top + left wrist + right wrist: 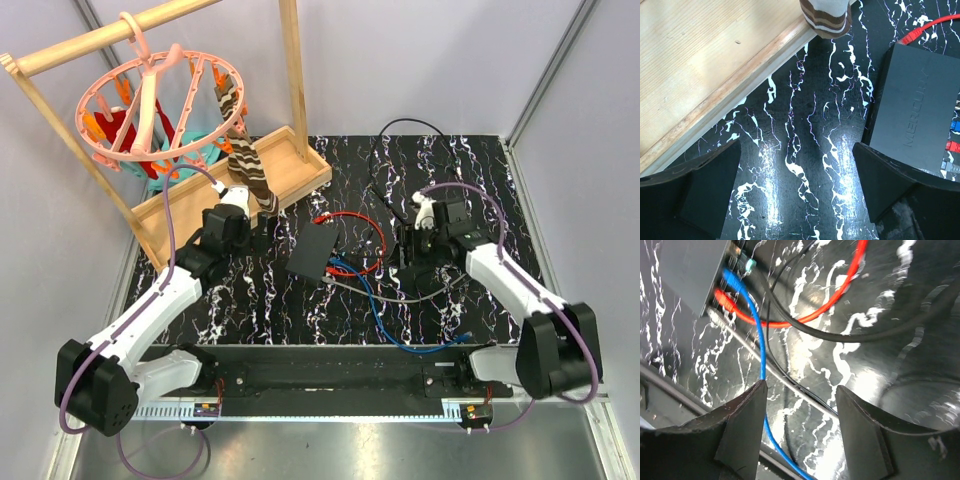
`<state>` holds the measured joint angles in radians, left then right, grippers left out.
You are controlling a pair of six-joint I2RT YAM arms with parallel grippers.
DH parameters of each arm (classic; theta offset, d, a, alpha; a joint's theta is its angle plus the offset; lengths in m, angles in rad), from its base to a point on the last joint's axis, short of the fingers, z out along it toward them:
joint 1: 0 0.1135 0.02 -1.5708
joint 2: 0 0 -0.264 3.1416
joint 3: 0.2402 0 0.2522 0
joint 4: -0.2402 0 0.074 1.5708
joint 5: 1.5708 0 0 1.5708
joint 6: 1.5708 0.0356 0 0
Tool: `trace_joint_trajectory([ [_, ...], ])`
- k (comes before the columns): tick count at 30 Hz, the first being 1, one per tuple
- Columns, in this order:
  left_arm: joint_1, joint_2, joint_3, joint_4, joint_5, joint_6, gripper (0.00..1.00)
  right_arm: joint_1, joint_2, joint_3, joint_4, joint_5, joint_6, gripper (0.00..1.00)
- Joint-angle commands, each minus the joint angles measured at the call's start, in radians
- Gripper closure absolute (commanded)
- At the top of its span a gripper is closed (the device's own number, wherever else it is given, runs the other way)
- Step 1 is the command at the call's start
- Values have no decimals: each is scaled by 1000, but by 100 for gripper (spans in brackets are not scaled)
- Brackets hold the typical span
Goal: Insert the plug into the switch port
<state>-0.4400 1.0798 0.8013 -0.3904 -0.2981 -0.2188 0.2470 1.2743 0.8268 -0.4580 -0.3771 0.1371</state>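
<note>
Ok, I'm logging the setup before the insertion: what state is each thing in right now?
Flat matte black switch box: lying flat, cables in its edge.
Blue cable: plugged into the switch box.
Red cable: plugged in.
Grey cable: plugged in.
Left gripper: open, empty.
Right gripper: open, empty.
Striped brown sock: hanging from the round pink plastic hanger.

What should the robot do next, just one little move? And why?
Probably slide the left gripper toward the red plug, which seems to lie loose by the switch corner. Both grippers are open and empty. The right gripper only hovers over the blue cable, so no plug is held yet.
</note>
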Motion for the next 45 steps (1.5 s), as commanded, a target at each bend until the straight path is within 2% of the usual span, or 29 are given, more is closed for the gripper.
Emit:
trace_joint_trajectory([
  [1,3,-21,10,53,17,-14,1,20,115,6,82,-137,-18,35],
  [14,4,-18,12,48,30,-14,1,67,313,38,104,-243,5,41],
  [17,3,-18,12,48,30,-14,1,69,329,35,98,-244,12,54],
  [18,3,-18,12,47,30,-14,1,71,312,29,99,-238,15,66],
  [21,4,-17,12,47,34,-16,1,71,245,18,59,-188,22,88],
  [22,4,-15,12,47,36,-16,1,69,222,21,17,-163,32,100],
  [27,3,-9,38,27,53,-21,1,67,56,57,-105,-76,87,100],
  [32,3,0,81,-8,97,-59,1,55,-2,182,-410,23,121,100],
  [36,3,8,122,-25,149,-102,1,19,-50,306,-597,202,151,100],
  [39,3,12,140,-27,184,-128,1,-2,-84,439,-631,324,136,100],
  [41,4,15,153,-30,218,-145,1,-2,-93,507,-610,348,102,100],
  [45,3,26,205,-30,280,-174,1,-2,-98,613,-410,328,9,100],
])
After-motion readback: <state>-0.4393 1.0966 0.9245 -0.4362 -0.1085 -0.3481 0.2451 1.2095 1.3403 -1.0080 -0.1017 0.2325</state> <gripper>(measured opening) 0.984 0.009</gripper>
